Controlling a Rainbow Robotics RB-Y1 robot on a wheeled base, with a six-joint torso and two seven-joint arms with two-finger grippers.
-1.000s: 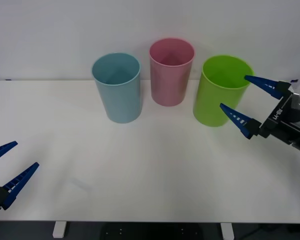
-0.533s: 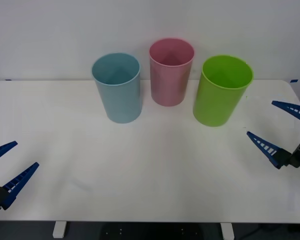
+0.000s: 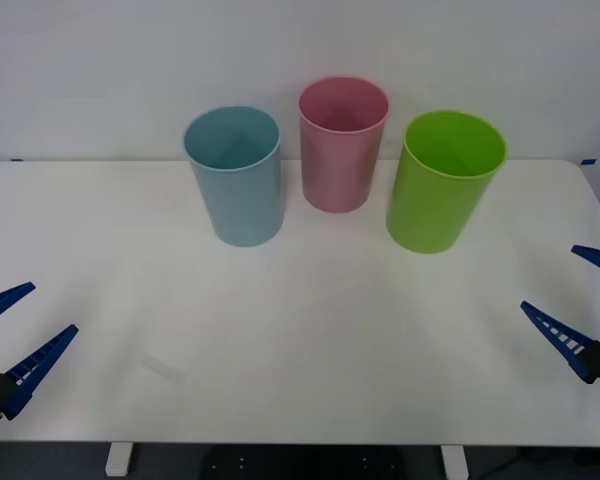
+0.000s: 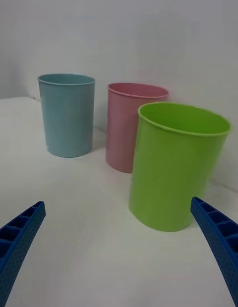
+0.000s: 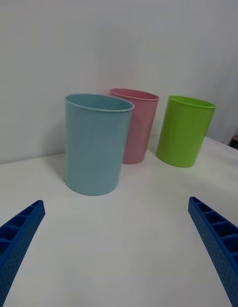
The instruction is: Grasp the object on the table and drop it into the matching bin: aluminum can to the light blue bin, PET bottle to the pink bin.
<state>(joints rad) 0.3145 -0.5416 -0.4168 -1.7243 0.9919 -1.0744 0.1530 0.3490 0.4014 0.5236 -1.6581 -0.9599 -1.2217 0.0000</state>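
The pink bin (image 3: 342, 150) stands upright at the back of the white table (image 3: 300, 340), with the light blue bin (image 3: 236, 180) to its left. Both also appear in the right wrist view, pink bin (image 4: 130, 128) and light blue bin (image 4: 67, 116), and in the left wrist view, pink bin (image 5: 139, 128) and light blue bin (image 5: 95, 146). The object, a PET bottle, is out of view. My right gripper (image 3: 550, 278) hangs open over the table's near right edge, holding nothing. My left gripper (image 3: 53, 308) is open at the near left corner.
A lime green bin (image 3: 442, 185) stands right of the pink one, closest to my right gripper (image 4: 118, 203). A plain white wall rises behind the bins. My left gripper (image 5: 116, 202) faces the three bins from across bare tabletop.
My right gripper has drawn back from beside the lime green bin, moving toward me and to the right edge, staying open. The left arm has not moved.
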